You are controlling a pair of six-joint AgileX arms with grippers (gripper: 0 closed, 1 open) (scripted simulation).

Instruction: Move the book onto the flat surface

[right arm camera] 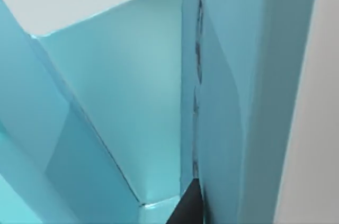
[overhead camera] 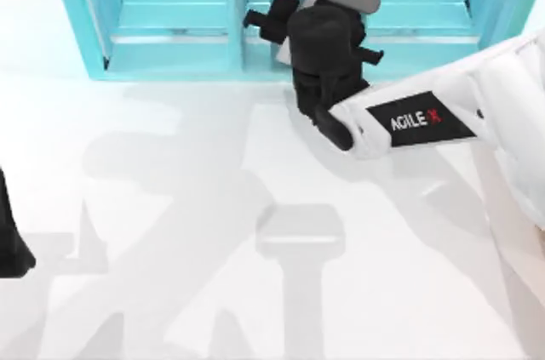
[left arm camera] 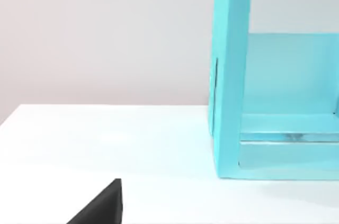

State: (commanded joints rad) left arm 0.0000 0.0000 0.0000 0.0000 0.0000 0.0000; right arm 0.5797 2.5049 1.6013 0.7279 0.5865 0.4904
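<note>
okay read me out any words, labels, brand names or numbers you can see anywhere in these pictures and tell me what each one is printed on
"AGILE X": white letters with a red X, on a black plate on the white right arm, whose claw is at the light-blue shelf.
No other text can be read: none on the shelf, the white tabletop, or in either wrist view.

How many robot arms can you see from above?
2. The left arm sits parked at the left edge of the table. The right arm reaches in from the right to the blue shelf.
</note>
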